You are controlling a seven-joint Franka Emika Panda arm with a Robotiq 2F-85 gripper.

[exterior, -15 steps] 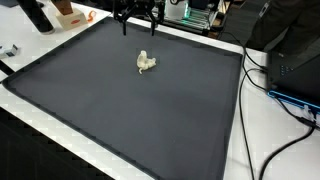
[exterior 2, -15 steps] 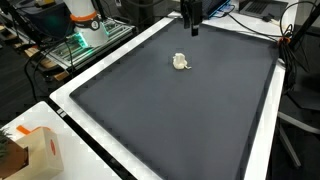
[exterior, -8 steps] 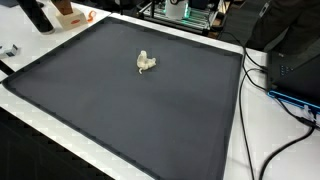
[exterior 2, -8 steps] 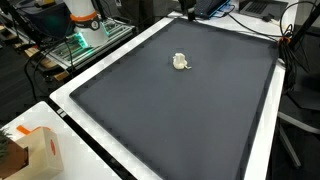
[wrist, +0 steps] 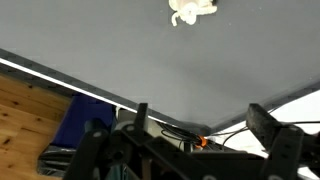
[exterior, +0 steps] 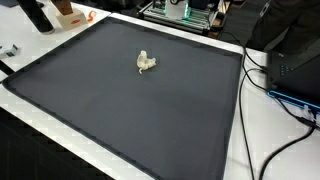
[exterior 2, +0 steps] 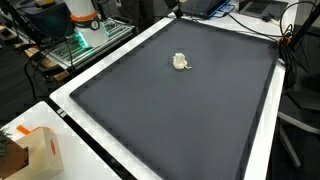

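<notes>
In the wrist view, the hand (wrist: 200, 114) is seen nearest, along the lower edge of the picture, with its two dark fingers (wrist: 141, 112) set wide apart and nothing gripped between them. Behind the fingers, a strip of wooden floor (wrist: 25, 112) is seen at the lower left, and the white edge of the table is seen as a thin pale line. Above that line the picture is filled by a dark grey mat (wrist: 120, 45). A small cream-coloured lump (wrist: 192, 10), knobbly and irregular in outline, is seen at the top edge of this view, lying on the mat well apart from the hand. The hand itself is only just seen at the top edge of an exterior view. In an exterior view, a cardboard carton (exterior 2: 35, 150) is seen nearest, standing on the white table (exterior 2: 262, 150) beside a corner of the mat (exterior 2: 180, 120). Further back, the cream-coloured lump (exterior 2: 180, 61) is seen lying alone on the mat, towards its far side. In an exterior view, the same lump (exterior: 146, 63) is again found in the far half of the mat (exterior: 130, 115), with bare mat all around it. Black cables (exterior: 262, 68) are seen trailing across the white table (exterior: 242, 130) beside the mat's edge.
</notes>
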